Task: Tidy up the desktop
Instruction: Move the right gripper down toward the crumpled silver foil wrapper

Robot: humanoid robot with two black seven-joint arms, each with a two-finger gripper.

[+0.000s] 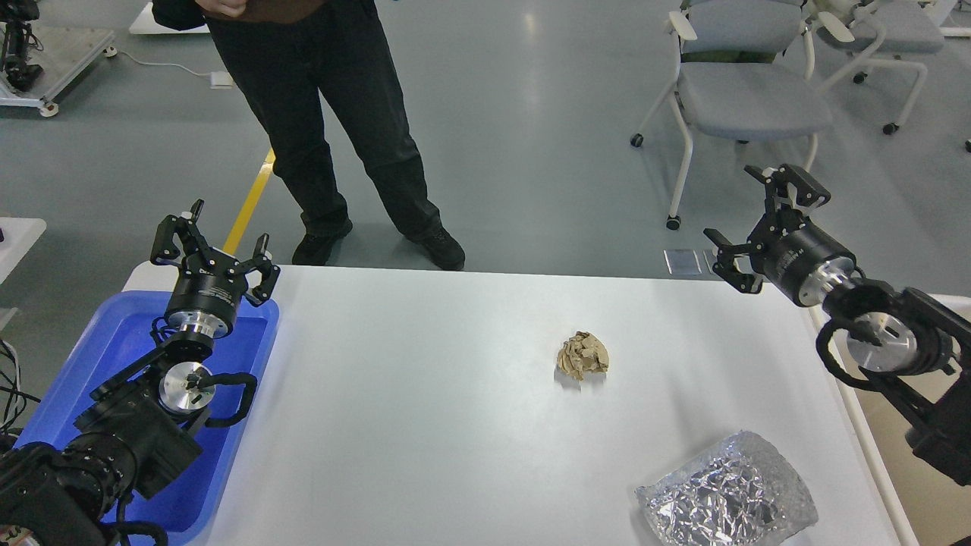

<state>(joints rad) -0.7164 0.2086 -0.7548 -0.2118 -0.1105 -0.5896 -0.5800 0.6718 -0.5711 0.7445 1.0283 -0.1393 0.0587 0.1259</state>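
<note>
Desktop (425, 425): wide white top, centre stage, carrying two bits of litter.
Paper wad (582, 355): crumpled tan ball mid-desktop, loose, likely first to go.
Foil bag (728, 497): crinkled silver, at the desktop's near right corner.
Blue tray (68, 379): hugging the desktop's left edge, probably the drop spot.
Left gripper (211, 241): fingers spread, empty, poised above the tray, off the desktop's left edge.
Right gripper (762, 227): fingers spread, empty, beyond the desktop's far right corner.
Bystander (341, 129): standing behind the desktop's far edge.

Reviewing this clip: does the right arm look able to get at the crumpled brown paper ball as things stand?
Probably yes. The right gripper is open and hangs above the desktop at its far right corner, holding nothing. The brown paper ball lies alone mid-table, with bare surface between them; the foil bag sits nearer the camera, off that path.
</note>
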